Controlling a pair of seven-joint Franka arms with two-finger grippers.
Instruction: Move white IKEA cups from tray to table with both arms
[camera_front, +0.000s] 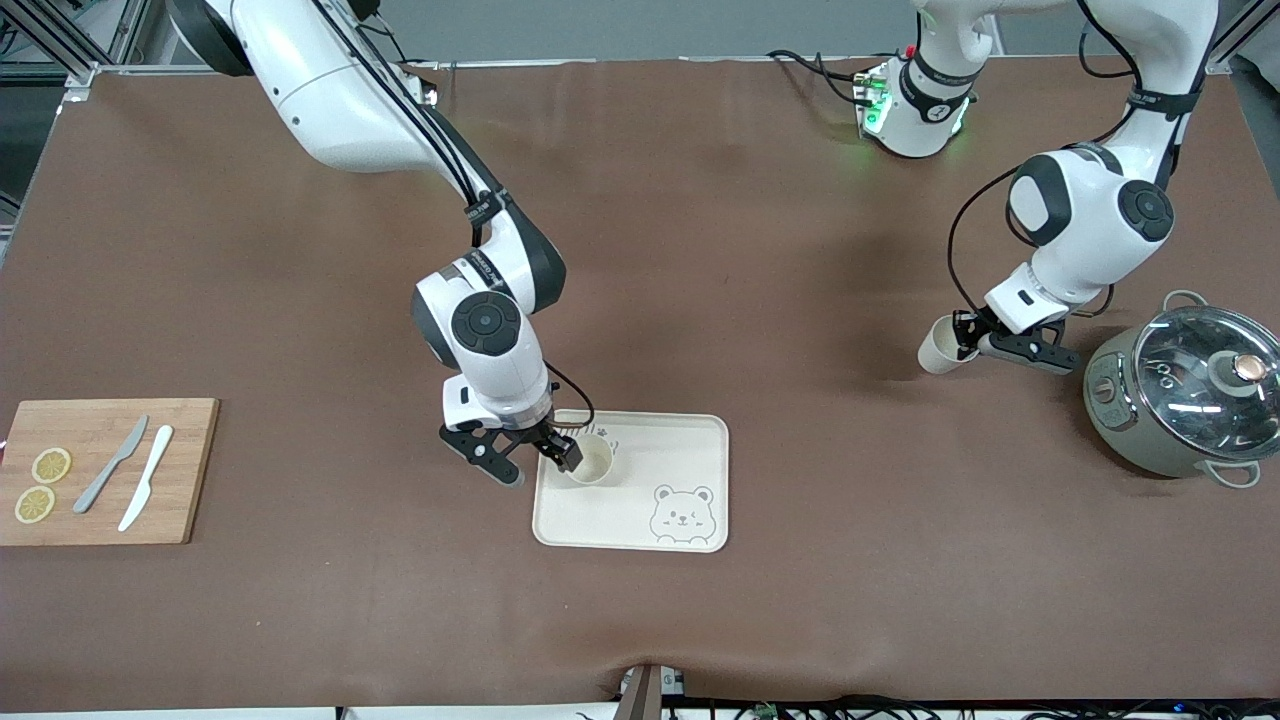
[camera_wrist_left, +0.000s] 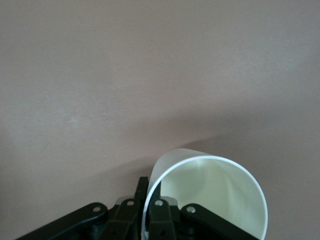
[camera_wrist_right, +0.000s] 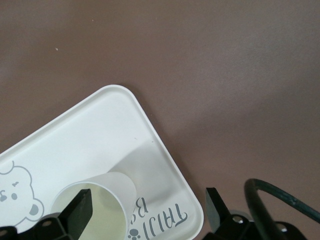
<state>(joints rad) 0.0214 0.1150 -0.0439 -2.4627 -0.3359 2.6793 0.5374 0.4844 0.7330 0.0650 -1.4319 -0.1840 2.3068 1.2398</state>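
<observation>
1. Left hand (camera_front: 968, 338): clamped tight on the wall of one white cup (camera_front: 940, 346), carried tilted above bare counter (camera_front: 780, 300) toward the left arm's end, near the lidded pot (camera_front: 1185, 385). Cup clear of the surface, not yet set down.
2. Right hand (camera_front: 527, 460): spread fully wide, gripping nothing; one finger above the opening of the second white cup (camera_front: 592, 460), the other outside its wall, just off the tray's edge.
3. Second cup: upright on the tray (camera_front: 700, 450), in the corner by the lettering, nearest the right arm's end.
4. Risk, left side: tilted cup likely to land on its edge and roll or tip if let go at this angle; levelling needed first.
5. Risk, right side: thin-wall pinch apt to slip or tilt the cup on lifting; outer finger close to the tray rim, so a low closing could catch the rim and drag the tray.
6. Cutting board (camera_front: 100, 470) with knives, well apart; no hazard noted.
</observation>
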